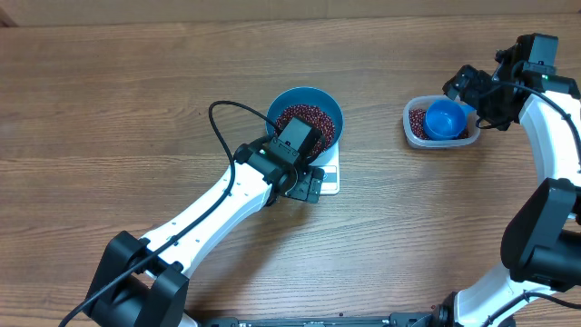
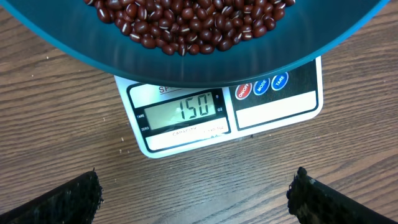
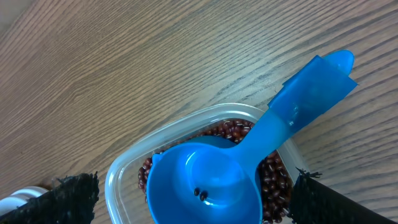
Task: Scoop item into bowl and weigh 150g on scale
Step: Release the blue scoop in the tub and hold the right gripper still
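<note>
The blue bowl [image 1: 329,107] stands on the white scale [image 1: 329,174] and holds a heap of red-brown beans [image 1: 309,116]. In the left wrist view the bowl [image 2: 186,68] overhangs the scale [image 2: 273,106], whose display [image 2: 186,111] reads 150. My left gripper [image 2: 196,186] is open over bare table just in front of the scale, touching nothing. My right gripper [image 3: 196,193] is open above the clear tub [image 3: 124,168], straddling the blue scoop [image 3: 205,180] without closing on it. The scoop lies in the tub on more beans [image 3: 273,180], with two beans in its cup.
The tub [image 1: 410,127] with the scoop [image 1: 445,118] sits at the right, under the right gripper [image 1: 474,98]. The left arm [image 1: 218,204] runs from the lower left up to the scale. The scoop's handle [image 3: 311,87] sticks out past the tub's rim.
</note>
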Available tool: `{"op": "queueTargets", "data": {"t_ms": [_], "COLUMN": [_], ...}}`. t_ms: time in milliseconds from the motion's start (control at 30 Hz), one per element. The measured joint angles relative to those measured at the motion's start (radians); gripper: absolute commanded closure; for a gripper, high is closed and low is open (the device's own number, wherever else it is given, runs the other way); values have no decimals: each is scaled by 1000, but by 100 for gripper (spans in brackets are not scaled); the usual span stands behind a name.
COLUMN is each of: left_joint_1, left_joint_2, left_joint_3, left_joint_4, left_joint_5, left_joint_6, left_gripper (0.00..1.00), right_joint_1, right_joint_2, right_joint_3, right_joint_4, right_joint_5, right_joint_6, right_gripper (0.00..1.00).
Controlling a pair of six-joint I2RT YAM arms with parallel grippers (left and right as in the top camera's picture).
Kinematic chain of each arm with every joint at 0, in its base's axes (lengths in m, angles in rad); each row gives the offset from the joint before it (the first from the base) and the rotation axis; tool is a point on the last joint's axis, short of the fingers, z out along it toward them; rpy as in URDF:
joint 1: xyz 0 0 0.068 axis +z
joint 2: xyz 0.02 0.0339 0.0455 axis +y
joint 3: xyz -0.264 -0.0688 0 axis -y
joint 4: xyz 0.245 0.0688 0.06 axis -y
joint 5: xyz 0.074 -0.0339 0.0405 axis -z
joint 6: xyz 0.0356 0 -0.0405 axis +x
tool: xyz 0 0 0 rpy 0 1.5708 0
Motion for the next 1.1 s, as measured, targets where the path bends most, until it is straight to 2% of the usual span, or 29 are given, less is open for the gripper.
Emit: {"op": "queueTargets", "data": {"t_ms": [767, 1100], "left_joint_1": [0, 0], "left_joint_2": [0, 0], "left_joint_3": [0, 0], "left_joint_4": [0, 71], "left_joint_5": [0, 0], "left_joint_6": [0, -26], "left_gripper": [0, 1], "right_joint_1": [0, 0], "right_joint_2": [0, 0], "right_joint_3": [0, 0], "right_joint_4": [0, 0], "right_joint_5": [0, 0], "right_joint_6": [0, 0], "right_gripper": [0, 0]}}
